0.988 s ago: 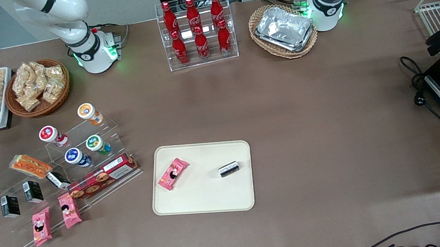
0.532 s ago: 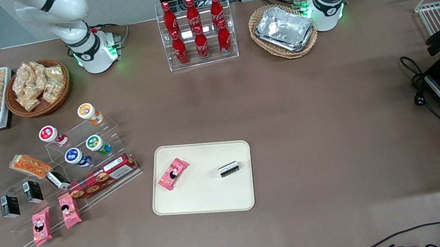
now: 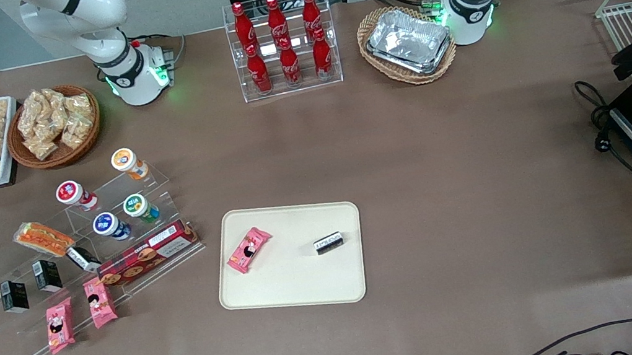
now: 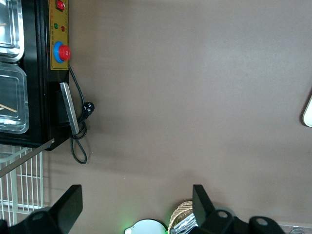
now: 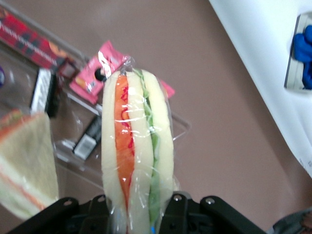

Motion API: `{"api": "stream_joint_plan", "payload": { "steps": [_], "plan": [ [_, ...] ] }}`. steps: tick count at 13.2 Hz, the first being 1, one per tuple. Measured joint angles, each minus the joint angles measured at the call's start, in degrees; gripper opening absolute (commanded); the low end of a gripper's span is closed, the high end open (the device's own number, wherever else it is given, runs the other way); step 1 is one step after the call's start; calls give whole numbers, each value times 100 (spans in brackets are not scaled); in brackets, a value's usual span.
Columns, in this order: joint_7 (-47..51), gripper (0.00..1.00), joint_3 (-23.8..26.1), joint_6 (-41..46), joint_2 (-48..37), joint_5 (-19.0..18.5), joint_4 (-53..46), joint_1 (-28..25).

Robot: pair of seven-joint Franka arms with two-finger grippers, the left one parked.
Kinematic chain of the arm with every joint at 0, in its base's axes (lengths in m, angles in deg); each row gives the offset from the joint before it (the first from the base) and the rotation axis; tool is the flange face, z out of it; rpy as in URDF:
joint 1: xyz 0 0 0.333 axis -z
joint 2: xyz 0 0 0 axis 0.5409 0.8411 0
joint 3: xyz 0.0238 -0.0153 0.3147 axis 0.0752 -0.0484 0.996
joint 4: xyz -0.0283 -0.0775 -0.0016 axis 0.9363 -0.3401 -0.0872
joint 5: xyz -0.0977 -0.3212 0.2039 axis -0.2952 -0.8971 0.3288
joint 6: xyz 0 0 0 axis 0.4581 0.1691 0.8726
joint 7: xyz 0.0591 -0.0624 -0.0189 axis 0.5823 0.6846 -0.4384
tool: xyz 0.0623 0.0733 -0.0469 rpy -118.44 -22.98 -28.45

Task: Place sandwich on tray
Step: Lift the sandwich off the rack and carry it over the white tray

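gripper (image 5: pixel 139 214) clamped on sandwich (image 5: pixel 138 146), long axis running out from fingers | at working arm's table end | tray (image 3: pixel 308 291) well apart toward table middle, you carry sideways

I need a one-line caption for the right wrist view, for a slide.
Gripper shut on the wrapped sandwich, held above the clear display stand with pink snack packs.
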Motion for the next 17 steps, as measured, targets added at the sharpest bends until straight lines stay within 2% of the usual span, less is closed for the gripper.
{"api": "stream_joint_plan", "payload": {
  "steps": [4, 9, 14, 17],
  "plan": [
    [980, 28, 16, 168, 3, 5, -176, -764],
    [2284, 28, 45, 181, 198, 5, -311, -2042],
    [4103, 28, 67, 96, 1482, 2, -1311, -3650],
    [4798, 28, 57, -251, 2333, 2, -1842, -4287]
  ]
}}
